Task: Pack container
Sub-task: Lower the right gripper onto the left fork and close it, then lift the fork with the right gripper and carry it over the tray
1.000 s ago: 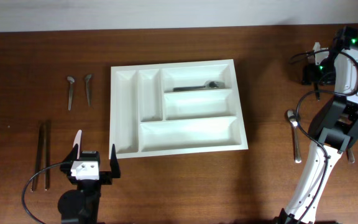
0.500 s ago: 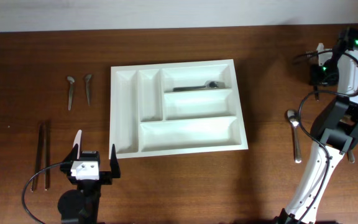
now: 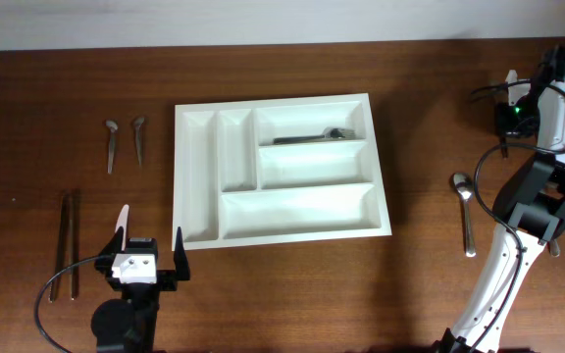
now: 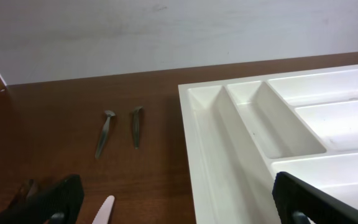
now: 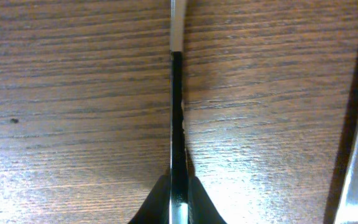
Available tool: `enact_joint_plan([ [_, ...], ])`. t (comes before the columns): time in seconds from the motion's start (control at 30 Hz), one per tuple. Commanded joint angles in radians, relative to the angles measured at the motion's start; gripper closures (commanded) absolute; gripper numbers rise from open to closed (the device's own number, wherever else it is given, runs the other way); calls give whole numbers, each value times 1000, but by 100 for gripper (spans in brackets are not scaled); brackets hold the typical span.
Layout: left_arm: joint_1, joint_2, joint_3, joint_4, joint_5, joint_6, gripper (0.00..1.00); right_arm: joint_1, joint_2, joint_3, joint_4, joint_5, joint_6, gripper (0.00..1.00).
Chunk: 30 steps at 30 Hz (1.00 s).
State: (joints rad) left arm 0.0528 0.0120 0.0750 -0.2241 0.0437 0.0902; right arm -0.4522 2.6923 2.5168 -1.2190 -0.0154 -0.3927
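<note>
White cutlery tray [image 3: 297,208] is sitting mid-table [image 3: 430,78], one metal utensil [image 3: 307,137] lying in its far long compartment, other compartments showing bare. L gripper [image 3: 149,235] is hovering just off tray's near-left corner, jaws standing wide, holding nothing. R gripper [image 5: 178,198] is pinching a thin utensil [image 5: 176,93] edge-on at table's far right, well apart from tray. Spoon [image 3: 465,208] is lying near it.

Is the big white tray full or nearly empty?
Nearly empty. Only one metal utensil lies in the top long compartment of the tray; the other four compartments are bare.
</note>
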Motion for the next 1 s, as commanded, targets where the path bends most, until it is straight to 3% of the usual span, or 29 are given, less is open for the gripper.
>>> enact_joint_plan([
  [0.0,2,-7,-6,0,-10,16,1,-5,47,-9,-4,27,4,92],
  [0.2,2,-7,-6,0,-10,16,1,-4,47,-9,-4,26,8,96],
  [0.8,2,-7,-6,0,-10,16,1,71,46,42,-16,22,97,96],
  [0.97,2,-7,-6,0,-10,16,1,93,40,129,-65,22,197,96],
])
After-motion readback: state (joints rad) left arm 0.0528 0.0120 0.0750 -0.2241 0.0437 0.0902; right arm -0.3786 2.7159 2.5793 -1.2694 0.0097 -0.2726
